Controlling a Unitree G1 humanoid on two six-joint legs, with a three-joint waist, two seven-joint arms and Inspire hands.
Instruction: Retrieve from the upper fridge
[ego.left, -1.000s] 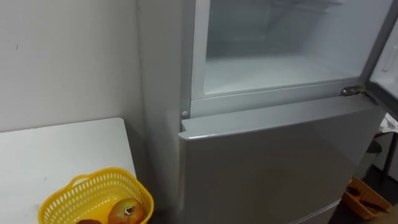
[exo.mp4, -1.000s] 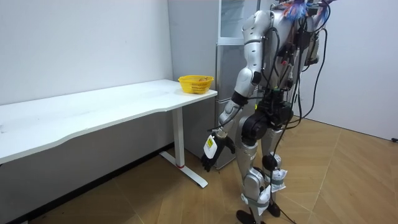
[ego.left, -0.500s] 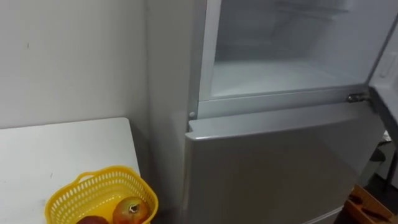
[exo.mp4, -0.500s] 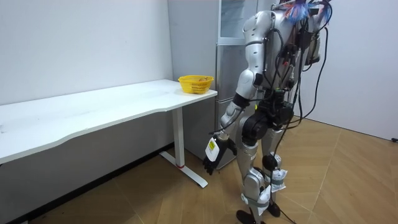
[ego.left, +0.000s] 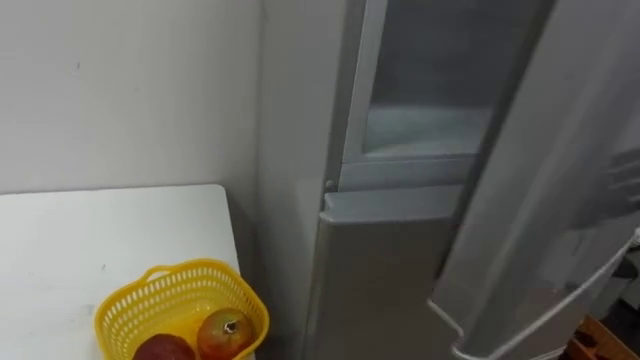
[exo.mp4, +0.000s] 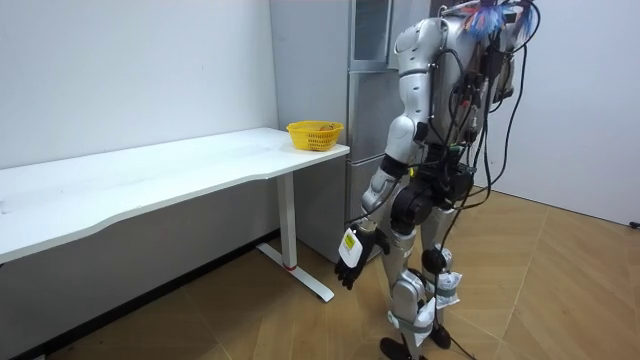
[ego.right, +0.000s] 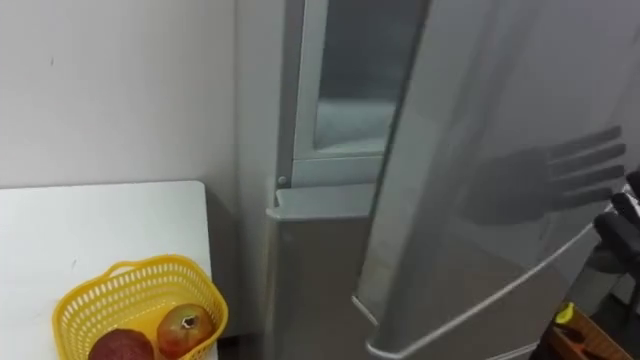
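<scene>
**Fruit in the basket, upper door half across the opening**

At the far left a white table (ego.left: 60, 240) is seen against a pale wall (ego.left: 130, 90). A yellow basket (ego.left: 140, 305) is set on the table's near right corner. Two fruits are held in it: a dark red one (ego.left: 160, 350) on the left and a red-and-yellow one (ego.left: 228, 332) touching it on the right.

Just right of the table the grey fridge (ego.left: 380, 260) is seen, with its lower door shut. Above that, a strip of the upper compartment (ego.left: 425, 110) is left uncovered, and a pale shelf is made out inside. What lies on it cannot be told. The rest of the opening is crossed by the upper door (ego.left: 560, 200), which stands at an angle between the camera and the compartment. The shadow of spread fingers is cast on its face.

At the right edge the right hand (ego.right: 624, 235) is seen beside the door, its dark fingers stretched out and holding nothing. Whether the door is touched cannot be told.

In the room view the robot is seen standing upright close before the fridge, with the table on the room view's left. The left hand (exo.mp4: 352, 265) is hung low beside the thigh, its fingers relaxed and pointing down.
</scene>
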